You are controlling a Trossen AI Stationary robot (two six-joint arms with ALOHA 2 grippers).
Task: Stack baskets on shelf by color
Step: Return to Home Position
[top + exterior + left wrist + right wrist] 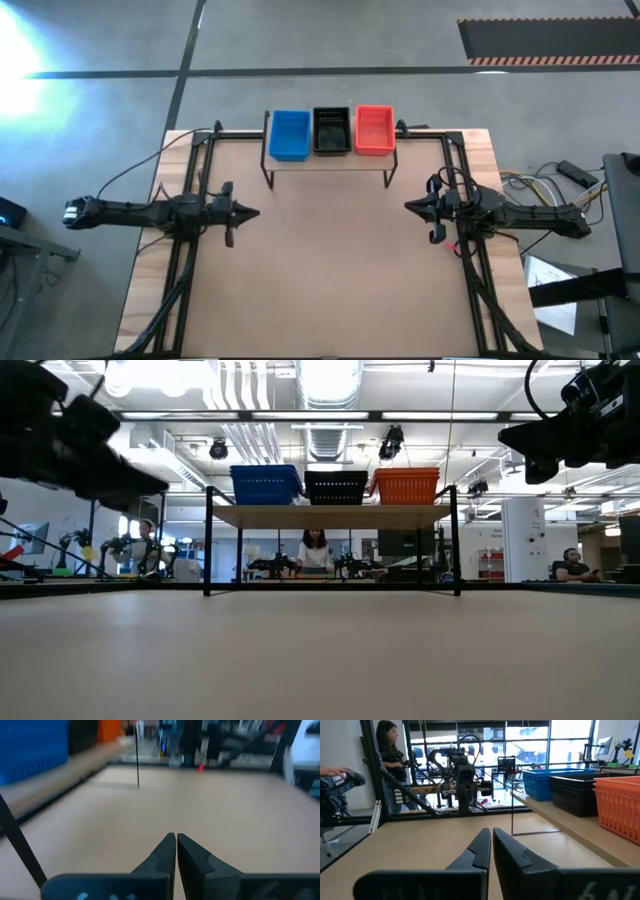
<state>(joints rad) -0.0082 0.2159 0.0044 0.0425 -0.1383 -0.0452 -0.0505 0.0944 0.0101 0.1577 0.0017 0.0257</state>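
A blue basket (289, 134), a black basket (332, 130) and an orange-red basket (374, 129) stand side by side on the plank top of the small shelf (330, 163) at the table's far edge. Whether each is a single basket or a stack, I cannot tell. They show in the low view too: blue basket (266, 484), black basket (336, 487), orange-red basket (406, 485). My left gripper (254, 212) is shut and empty over the table's left side. My right gripper (408, 207) is shut and empty over the right side. Both point toward the table's middle.
Black metal frame rails (190, 240) run along the table's left and right sides. The tabletop (330, 270) between the grippers and the near edge is bare wood. People (316, 550) stand in the room beyond the far edge.
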